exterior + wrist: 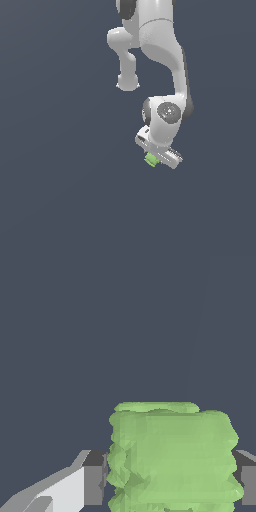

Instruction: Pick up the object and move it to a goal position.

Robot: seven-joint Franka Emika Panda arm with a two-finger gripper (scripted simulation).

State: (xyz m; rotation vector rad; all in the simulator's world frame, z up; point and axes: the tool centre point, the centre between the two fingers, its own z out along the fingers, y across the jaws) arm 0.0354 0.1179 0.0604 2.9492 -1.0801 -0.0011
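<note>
The object is a small light-green lumpy thing with ridged sides, peeking out just below the white hand of my arm in the exterior view. In the wrist view the object (172, 456) fills the space between my two fingers, with a dark pad against each side. My gripper (153, 161) is shut on the object. The arm reaches down from the top of the exterior view, and the hand hides most of the object there. The object's lower part is cut off by the edge of the wrist view.
A plain dark grey-blue surface (60, 175) lies all around in both views. No other objects, containers or edges show.
</note>
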